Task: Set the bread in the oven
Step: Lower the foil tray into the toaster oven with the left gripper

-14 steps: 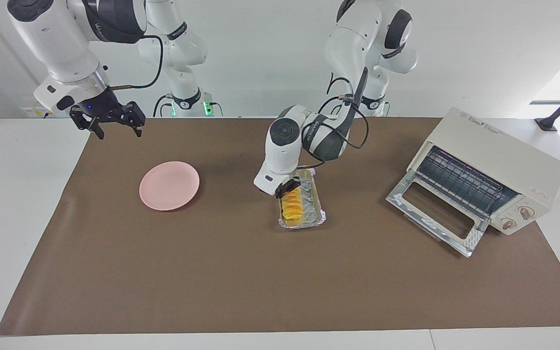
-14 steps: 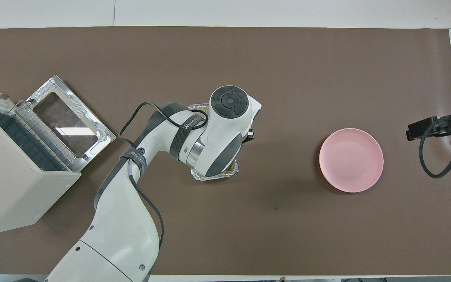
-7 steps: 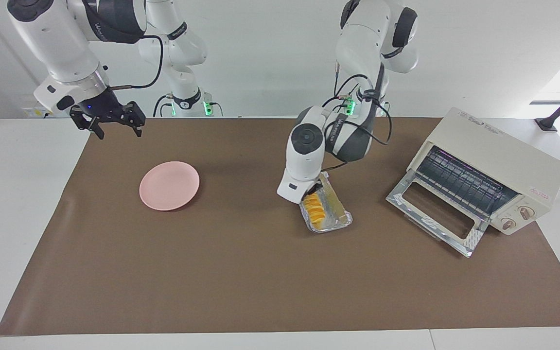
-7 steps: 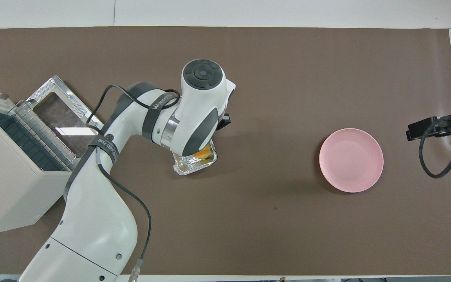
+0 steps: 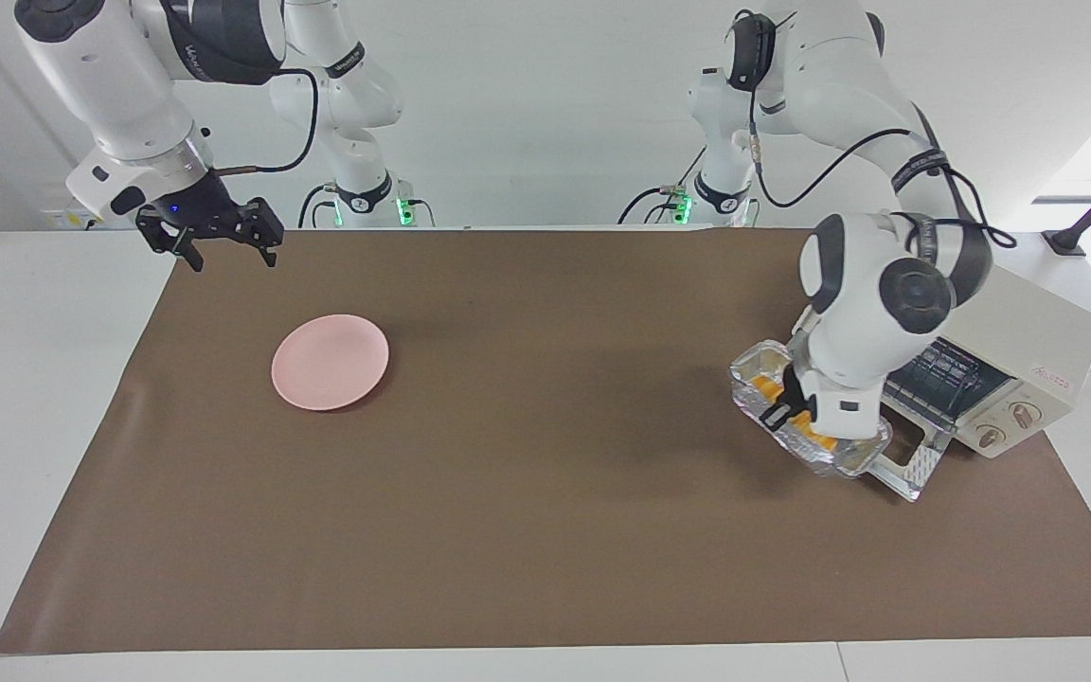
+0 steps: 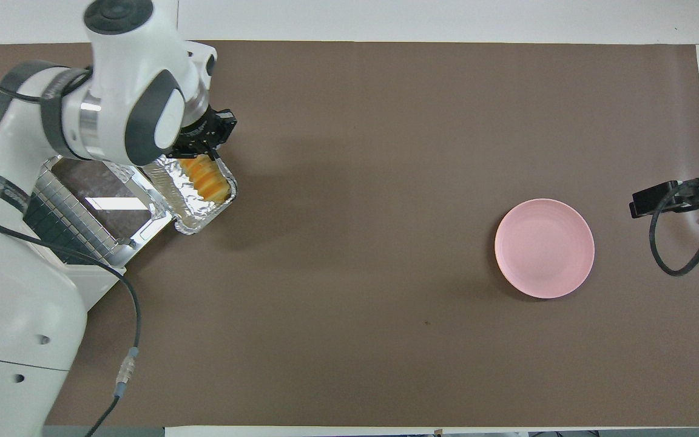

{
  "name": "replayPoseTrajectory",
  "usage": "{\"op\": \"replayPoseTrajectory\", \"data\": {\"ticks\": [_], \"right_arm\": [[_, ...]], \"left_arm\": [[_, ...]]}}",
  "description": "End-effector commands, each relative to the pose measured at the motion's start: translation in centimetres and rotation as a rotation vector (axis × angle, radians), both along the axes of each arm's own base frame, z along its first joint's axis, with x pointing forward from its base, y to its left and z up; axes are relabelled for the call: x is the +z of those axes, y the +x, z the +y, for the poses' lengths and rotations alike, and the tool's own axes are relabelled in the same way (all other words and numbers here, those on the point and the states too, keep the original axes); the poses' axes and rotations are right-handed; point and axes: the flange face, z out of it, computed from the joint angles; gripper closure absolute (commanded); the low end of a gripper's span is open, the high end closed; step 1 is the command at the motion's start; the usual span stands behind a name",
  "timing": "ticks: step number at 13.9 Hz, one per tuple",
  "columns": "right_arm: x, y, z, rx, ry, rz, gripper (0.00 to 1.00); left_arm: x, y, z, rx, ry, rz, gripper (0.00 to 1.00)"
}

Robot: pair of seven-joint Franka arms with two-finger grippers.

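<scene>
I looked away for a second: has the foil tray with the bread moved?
Yes. The foil tray, gripped by the left gripper, has travelled away from the pink plate toward the oven, and now sits at its open door.

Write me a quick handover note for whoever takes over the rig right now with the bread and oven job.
Left gripper: shut on the foil tray, holding it in the air at the outer edge of the oven door.
Right gripper: open, empty, waiting near the table edge at its own end, near the pink plate.
Bread: in the foil tray.
Oven: door dropped open, rack visible.
Done: tray with bread lifted and brought to the oven.
Left: slide it onto the rack, release.
</scene>
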Motion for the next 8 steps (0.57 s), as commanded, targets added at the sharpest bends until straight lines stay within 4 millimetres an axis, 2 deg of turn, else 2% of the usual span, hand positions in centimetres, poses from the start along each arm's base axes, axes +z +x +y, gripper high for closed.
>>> {"op": "replayPoseTrajectory", "data": {"ticks": [1, 5, 8], "right_arm": [[0.3, -0.5, -0.2, 0.004, 0.020, 0.005, 0.00], [0.3, -0.5, -0.2, 0.002, 0.018, 0.005, 0.00], [0.3, -0.5, -0.2, 0.002, 0.018, 0.005, 0.00]], "left_arm": [[0.1, -1.3, 4.5, 0.068, 0.066, 0.094, 1.00], [-0.6, -2.7, 9.5, 0.150, 0.104, 0.178, 1.00], [-1.6, -4.0, 12.0, 0.152, 0.164, 0.222, 1.00]]}}
